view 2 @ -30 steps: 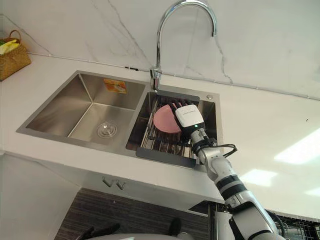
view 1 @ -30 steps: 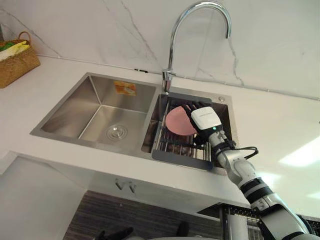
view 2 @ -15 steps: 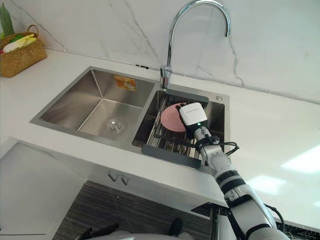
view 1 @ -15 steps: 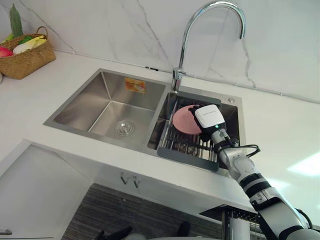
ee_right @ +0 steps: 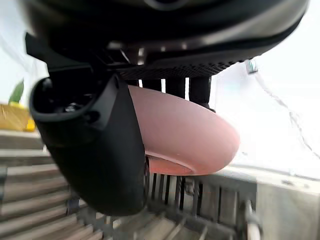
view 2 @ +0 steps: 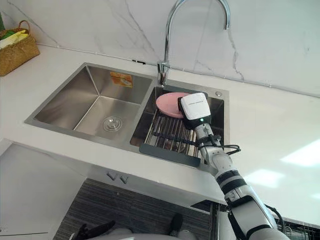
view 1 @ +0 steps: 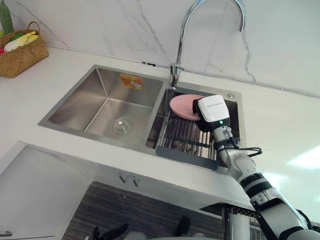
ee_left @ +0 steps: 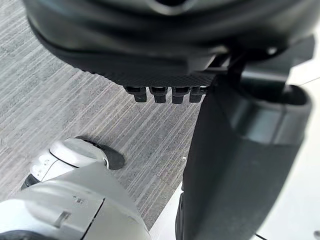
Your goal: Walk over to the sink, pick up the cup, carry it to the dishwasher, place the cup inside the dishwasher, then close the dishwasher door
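Plate (view 1: 182,104), pink and shallow, is pinched at its rim by the right hand (view 1: 213,113). The right wrist view shows the thumb (ee_right: 100,155) pressed on one face of the wall and the fingers (ee_right: 176,86) curled over the other. It hangs over the far end of the sink's right basin, tilted, with its underside just above the bars of the drying rack (view 1: 186,138) and apparently free of them. The faucet (view 1: 181,40) arches close above and behind it. The left basin (view 1: 102,107) lies beside the rack, white counter (view 1: 280,127) runs all round, and a wicker basket (view 1: 19,54) of produce sits well apart at the far left corner. The left hand (ee_left: 235,165) hangs over the grey floor, its fingers spread. The step in hand looks like the pick-up, with the carry to the dishwasher yet to come. To do it well, the hand should rise straight up until the plate is above the basin's edge. It should then draw back toward the body, not sideways, so the rim passes under the faucet's arch without knocking it. A rim pinch on a smooth, wide dish gives little hold against twisting. The wrist should therefore stay level and the pinch firm, and the turn away from the counter should wait until the plate is clear of the sink. Any quick swing could lever the plate out of the grasp.
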{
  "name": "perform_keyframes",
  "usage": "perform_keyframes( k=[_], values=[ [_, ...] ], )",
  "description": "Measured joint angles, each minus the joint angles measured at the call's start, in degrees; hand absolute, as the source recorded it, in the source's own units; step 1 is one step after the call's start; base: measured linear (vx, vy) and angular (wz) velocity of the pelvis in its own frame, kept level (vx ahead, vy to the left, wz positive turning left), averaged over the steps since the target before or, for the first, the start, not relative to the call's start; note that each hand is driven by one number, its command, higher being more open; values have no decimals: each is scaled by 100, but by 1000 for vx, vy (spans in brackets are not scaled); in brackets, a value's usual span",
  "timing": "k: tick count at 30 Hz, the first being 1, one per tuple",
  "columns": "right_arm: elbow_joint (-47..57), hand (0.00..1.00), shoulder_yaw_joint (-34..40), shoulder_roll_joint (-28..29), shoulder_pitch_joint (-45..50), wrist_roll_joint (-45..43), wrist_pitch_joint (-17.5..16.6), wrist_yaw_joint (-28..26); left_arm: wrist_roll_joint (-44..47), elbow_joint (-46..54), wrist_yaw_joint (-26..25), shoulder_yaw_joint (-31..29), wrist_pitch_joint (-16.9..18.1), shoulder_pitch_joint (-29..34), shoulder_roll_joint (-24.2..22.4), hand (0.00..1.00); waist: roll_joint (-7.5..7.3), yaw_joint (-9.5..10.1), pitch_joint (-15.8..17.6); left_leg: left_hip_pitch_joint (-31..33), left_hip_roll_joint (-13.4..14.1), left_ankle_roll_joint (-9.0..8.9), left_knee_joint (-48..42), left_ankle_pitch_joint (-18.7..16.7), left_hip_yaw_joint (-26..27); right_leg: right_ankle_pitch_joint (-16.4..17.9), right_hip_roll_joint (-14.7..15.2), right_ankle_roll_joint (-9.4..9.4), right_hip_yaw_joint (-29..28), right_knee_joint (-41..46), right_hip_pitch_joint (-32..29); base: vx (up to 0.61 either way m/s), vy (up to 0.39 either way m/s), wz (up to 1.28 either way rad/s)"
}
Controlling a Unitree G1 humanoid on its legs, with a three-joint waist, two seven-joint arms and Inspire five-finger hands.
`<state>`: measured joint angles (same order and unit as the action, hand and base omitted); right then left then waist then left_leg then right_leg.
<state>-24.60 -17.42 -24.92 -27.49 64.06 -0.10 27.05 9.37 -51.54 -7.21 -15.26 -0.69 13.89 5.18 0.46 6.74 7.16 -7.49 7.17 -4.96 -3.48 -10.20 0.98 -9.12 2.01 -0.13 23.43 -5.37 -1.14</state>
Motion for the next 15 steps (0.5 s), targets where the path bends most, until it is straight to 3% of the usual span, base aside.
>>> perform_keyframes(
  k=[8, 15],
  values=[
    [629, 0, 254, -254, 2, -560, -401, 25, -56, -1, -5, 4, 63, 74, -9, 100, 6, -136, 4, -105, -4, 39, 33, -37, 149, -21, -24, 15, -156, 0, 6, 25, 46, -11],
    [1695, 0, 394, -274, 536, -815, -672, -440, -706, 10, 1, 13, 136, 110, -13, 100, 17, -110, 18, -280, -54, 75, -25, -71, 401, -73, -85, 9, -521, 3, 17, 21, 49, -25]
  ],
)
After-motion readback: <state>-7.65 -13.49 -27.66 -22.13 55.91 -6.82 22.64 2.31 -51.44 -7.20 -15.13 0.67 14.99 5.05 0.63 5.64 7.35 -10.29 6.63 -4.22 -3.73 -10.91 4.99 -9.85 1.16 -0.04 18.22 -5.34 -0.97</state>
